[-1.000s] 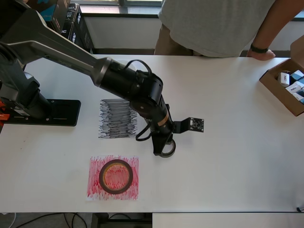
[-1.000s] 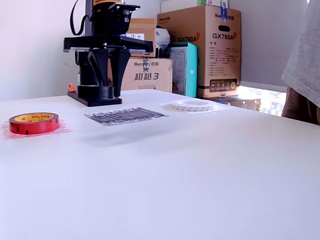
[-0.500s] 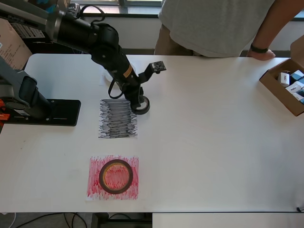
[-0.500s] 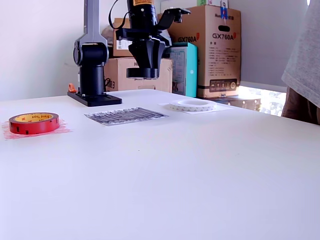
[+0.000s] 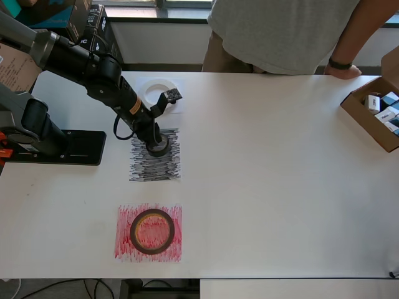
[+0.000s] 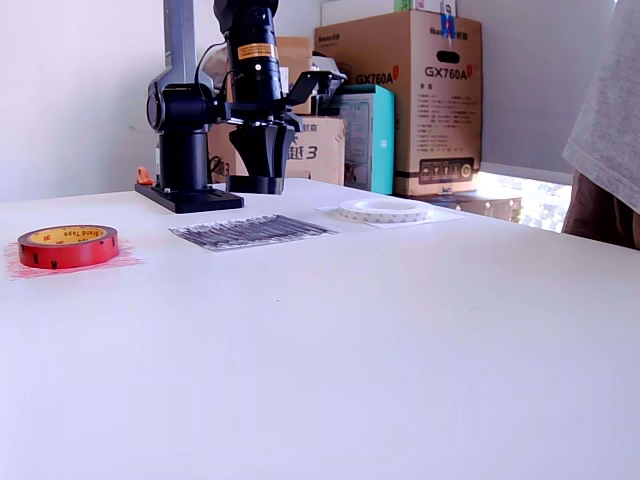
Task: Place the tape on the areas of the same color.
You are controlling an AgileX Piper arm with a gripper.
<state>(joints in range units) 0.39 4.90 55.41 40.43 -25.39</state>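
Note:
My gripper (image 5: 156, 145) is shut on the small black tape ring (image 5: 158, 149) and holds it over the upper part of the black-grey scribbled patch (image 5: 154, 163). In the exterior view the black ring (image 6: 256, 185) hangs in the gripper (image 6: 257, 175) a little above the table, over the scribbled patch (image 6: 250, 231). The whitish tape ring (image 5: 159, 89) lies on the white patch (image 5: 176, 107), also seen as a flat ring (image 6: 383, 209). The red-brown tape ring (image 5: 151, 231) rests on the red patch (image 5: 124, 246); from the side the ring (image 6: 68, 245) looks red.
A person (image 5: 287, 31) leans on the table's far edge, one hand (image 5: 341, 67) on it. An open cardboard box (image 5: 374, 118) of small packs sits at the overhead view's right. The arm's black base (image 5: 59, 146) stands at the left. Cartons (image 6: 420, 100) are stacked behind.
The gripper has carried the black tape ring from the scribbled patch's upper right edge leftward over the patch, and it hangs lower than before.

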